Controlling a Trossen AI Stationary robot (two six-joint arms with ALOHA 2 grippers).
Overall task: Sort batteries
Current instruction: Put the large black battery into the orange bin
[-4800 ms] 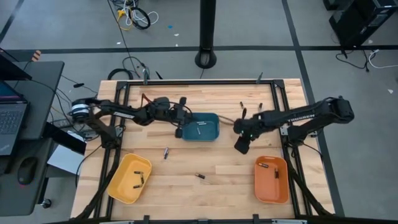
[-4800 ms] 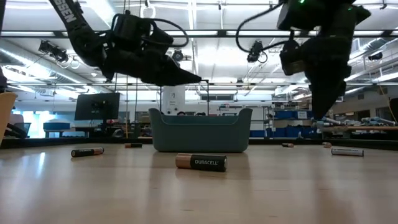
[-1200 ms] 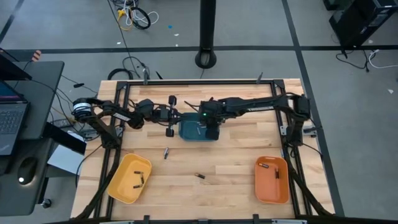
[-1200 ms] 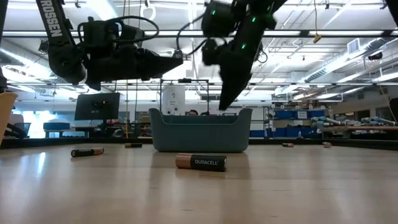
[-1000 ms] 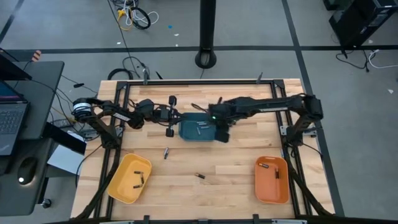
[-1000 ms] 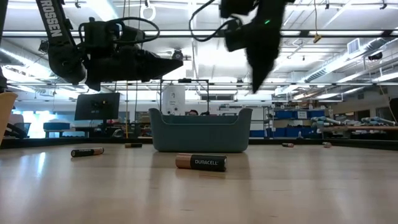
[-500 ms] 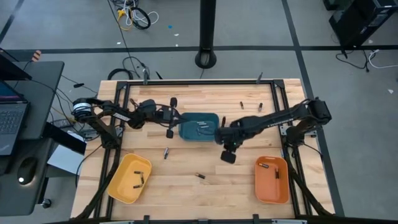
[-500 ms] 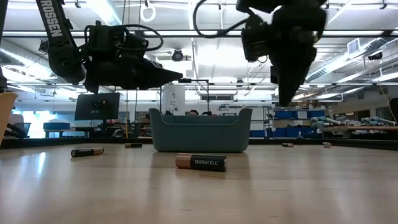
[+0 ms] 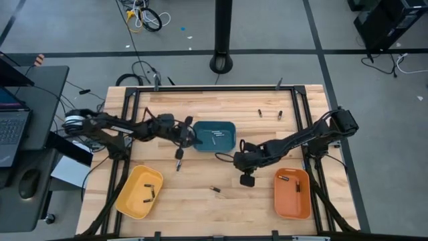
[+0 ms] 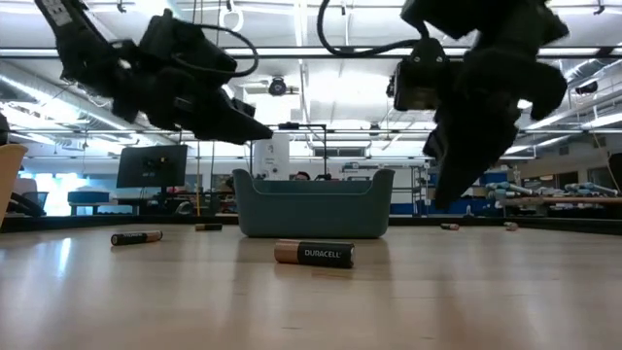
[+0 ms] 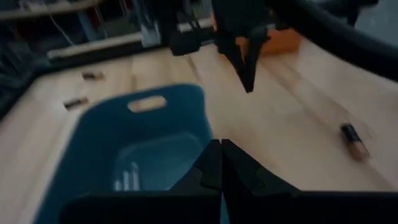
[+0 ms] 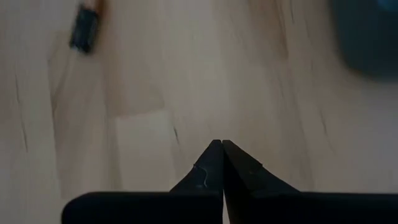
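Jaws on both arms are clenched tight with nothing between them: each wrist view shows its two dark fingers meeting at a single point. From above, the left gripper (image 9: 179,154) hangs just beside the left edge of the teal tray (image 9: 227,127), over the tabletop (image 9: 200,201) and close to a loose battery (image 9: 178,164) lying below it. The right gripper (image 9: 246,179) hangs over bare wood between the teal tray and the orange tray (image 9: 292,207), well clear of both. Batteries are scattered in several places: a few lie inside the teal tray (image 9: 212,136), three rest in the yellow tray (image 9: 137,201) at the front left (image 9: 150,191), two more sit in the orange tray (image 9: 287,179), one lies alone near the front middle of the tabletop (image 9: 215,190), and two small ones sit near the far edge (image 9: 259,112) (image 9: 279,115). In the low view, a copper-and-black cell (image 10: 314,254) lies on its side in front of the teal tray (image 10: 313,204), another lies off to one side (image 10: 135,236), and both arms hang above the tabletop. The right wrist view shows one battery (image 12: 85,28) on the wood ahead of the closed fingers (image 12: 205,171). The left wrist view looks past closed fingers (image 11: 211,168) over the teal tray (image 11: 155,124), with cells inside it (image 11: 126,177) and three more batteries on the wood beyond (image 11: 352,139).
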